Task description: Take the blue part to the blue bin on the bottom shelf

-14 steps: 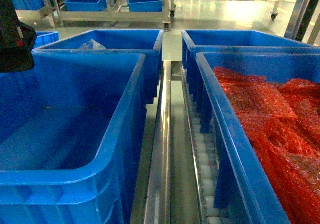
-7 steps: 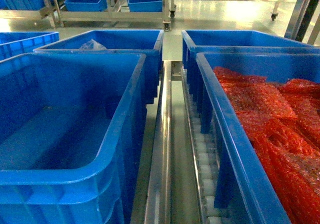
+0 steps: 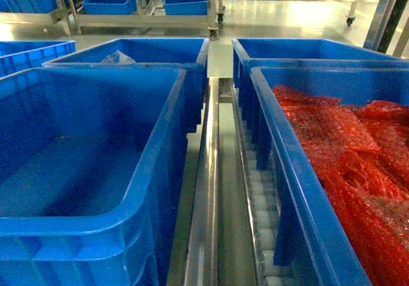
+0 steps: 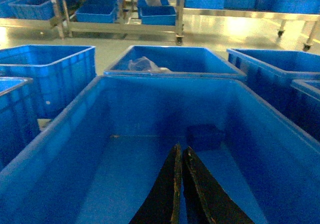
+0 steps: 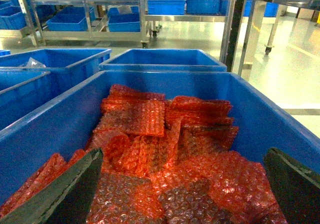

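- A second ago a dark, bulky arm part filled the top left corner of the head view, over the near left bin point(image 3: 96, 171); that corner is open now.
- With it gone, the blue crate point(image 3: 32, 51) on the far left shows its whole rim and ribbed side, where only a sliver showed before.
- It was already out of view half a second ago, and nothing else has shifted since.
- Only the head view has earlier pictures, so no change can be read for either wrist view.
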